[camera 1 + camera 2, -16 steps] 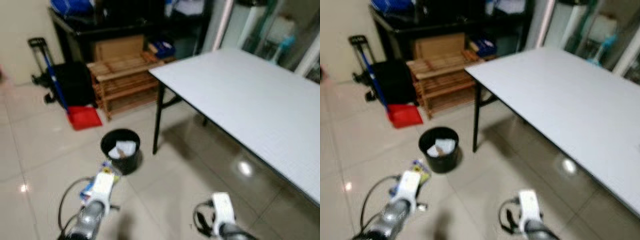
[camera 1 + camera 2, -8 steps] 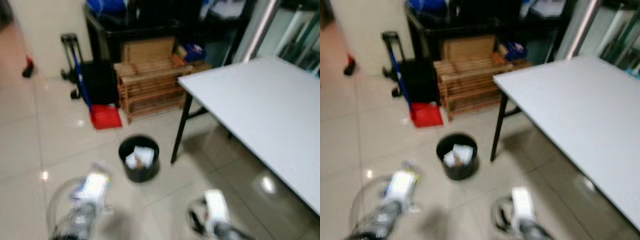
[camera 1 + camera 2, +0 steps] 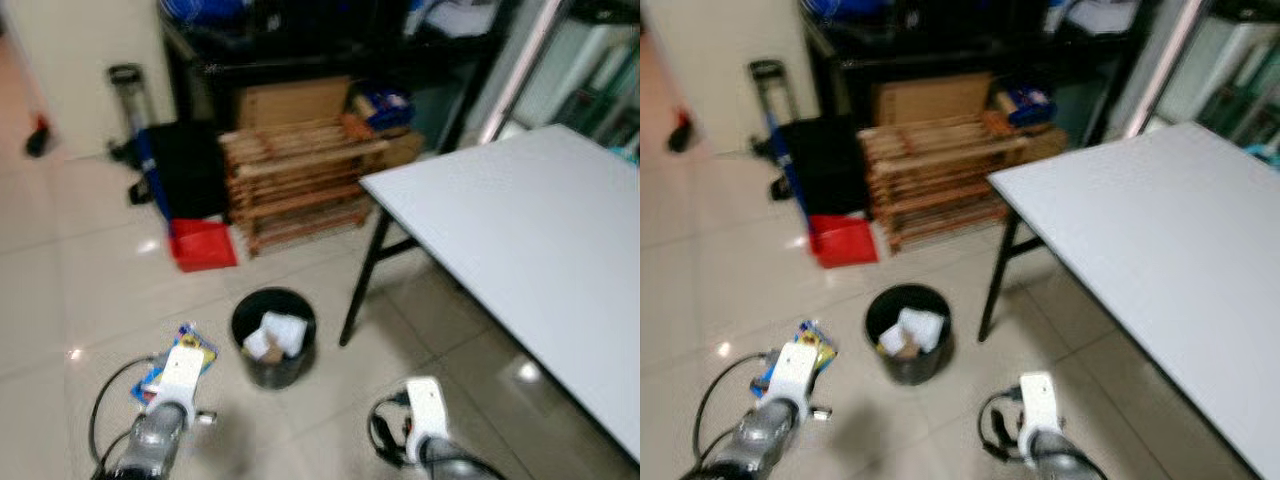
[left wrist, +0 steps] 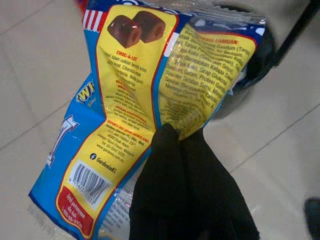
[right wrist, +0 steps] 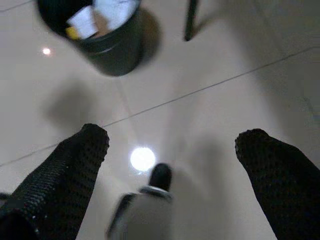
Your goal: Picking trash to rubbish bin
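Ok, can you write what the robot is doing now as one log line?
left gripper: shut on snack wrapper | right gripper: open | rubbish bin: ahead, holds paper

One black rubbish bin (image 3: 273,337) stands by the one white table (image 3: 520,250); beyond the bin, one wooden rack (image 3: 298,180) and one red dustpan (image 3: 203,245); one snack wrapper (image 4: 140,95).

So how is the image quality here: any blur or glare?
Eye views: soft all over, with ceiling-light glare on the floor tiles. Left wrist view: sharp, the snack wrapper print is legible. Right wrist view: the bin is smeared, and a bright glare spot sits between the right claw's fingers.
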